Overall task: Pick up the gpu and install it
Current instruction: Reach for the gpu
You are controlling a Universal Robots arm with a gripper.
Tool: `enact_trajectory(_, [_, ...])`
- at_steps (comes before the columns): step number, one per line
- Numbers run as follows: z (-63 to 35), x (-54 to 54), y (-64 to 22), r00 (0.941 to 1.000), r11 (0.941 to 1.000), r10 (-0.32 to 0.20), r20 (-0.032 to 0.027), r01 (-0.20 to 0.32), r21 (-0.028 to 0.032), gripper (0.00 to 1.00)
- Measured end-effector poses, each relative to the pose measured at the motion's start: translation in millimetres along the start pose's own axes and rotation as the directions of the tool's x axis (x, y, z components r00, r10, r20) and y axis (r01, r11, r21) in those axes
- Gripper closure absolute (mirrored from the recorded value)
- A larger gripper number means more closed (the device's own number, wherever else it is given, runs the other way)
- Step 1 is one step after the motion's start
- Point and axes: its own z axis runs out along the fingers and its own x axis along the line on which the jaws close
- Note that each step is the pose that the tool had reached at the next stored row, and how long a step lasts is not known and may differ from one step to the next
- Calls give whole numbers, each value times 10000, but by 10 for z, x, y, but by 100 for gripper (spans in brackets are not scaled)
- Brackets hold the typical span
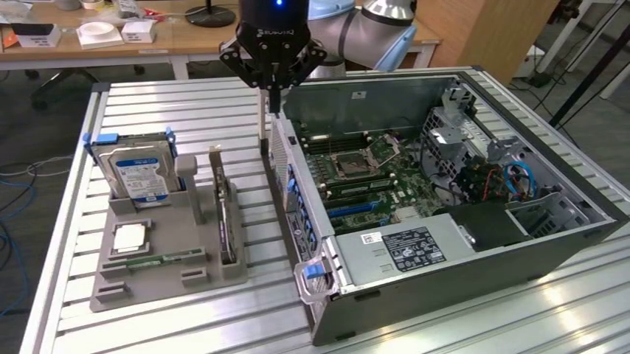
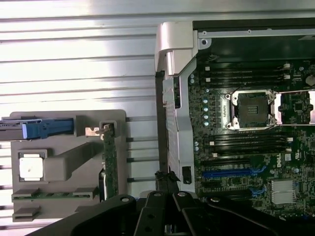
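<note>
"So, what sits on the exterior view's left?"
"A grey holder [image 1: 158,291] on the slatted metal table [image 1: 177,103]. A hard drive [image 1: 138,171] with a blue-white label stands upright at its far end. A chip [image 1: 130,237] lies flat in front of that, and a memory stick [image 1: 158,259] lies nearer the camera."
"And the gpu [image 1: 226,221]?"
"It stands on edge in the slot along the holder's side toward the exterior view's right, silvery bracket at the far end. Nothing touches it."
"Where's the gripper [image 1: 270,92]?"
"Hanging over the gap between the holder and the computer case [image 1: 443,291], close to the case's wall and well above the card. Its fingers are pressed together with nothing between them."
"Further right?"
"The case lies open on its side, its motherboard [image 1: 364,169] bare, with the processor socket and blue slots in view."
</note>
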Motion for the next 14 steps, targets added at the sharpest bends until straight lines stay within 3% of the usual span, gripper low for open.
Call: enact_trajectory(14, [-3, 130, -10, 10000, 10000, 1, 1, -1, 0, 89])
